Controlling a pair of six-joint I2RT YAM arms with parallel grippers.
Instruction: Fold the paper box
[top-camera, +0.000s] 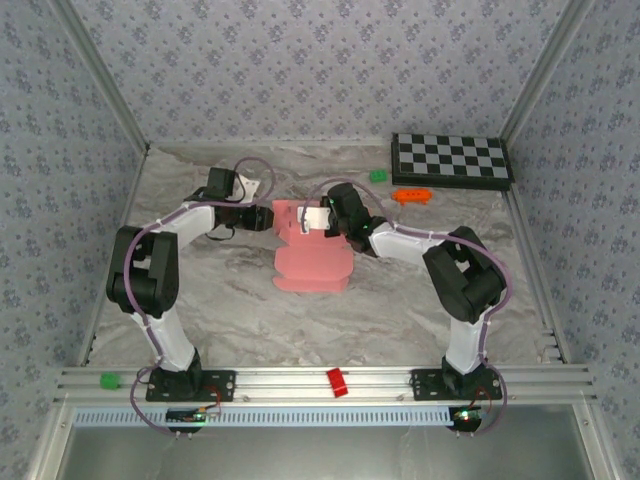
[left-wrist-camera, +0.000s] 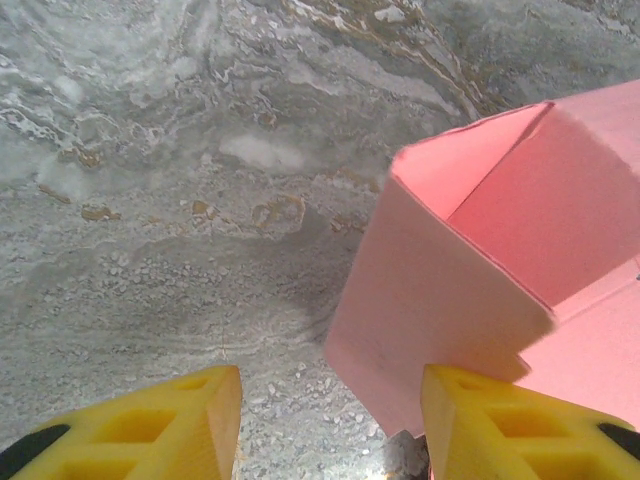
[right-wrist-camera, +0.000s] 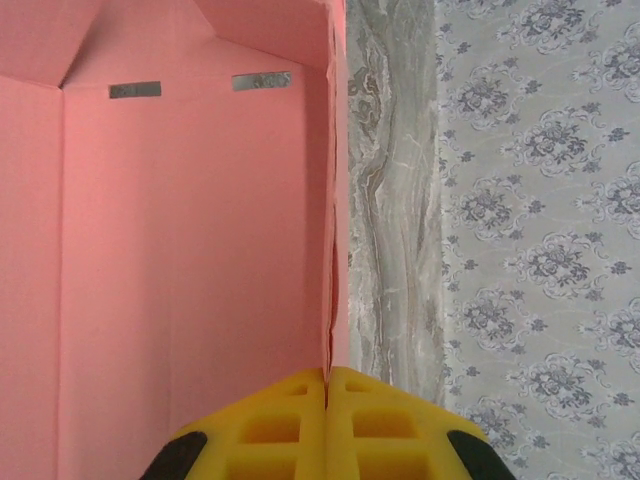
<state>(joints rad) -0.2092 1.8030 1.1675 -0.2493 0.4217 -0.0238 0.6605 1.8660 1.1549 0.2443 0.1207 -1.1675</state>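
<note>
Left tool (left-wrist-camera: 330, 400) spread, gripping nothing, just left of paper box (left-wrist-camera: 470, 290), raised side wall beside its right finger; box half-erected on the table (top-camera: 400, 310), long axis near-to-far, far end between both tools; right tool (right-wrist-camera: 327, 385) clenched on a raised wall's edge.

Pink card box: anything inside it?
Inside the pink card box: bare pink walls and two small grey marks on the far wall. The right pincer, shut on a side wall, covers the nearest part.
</note>
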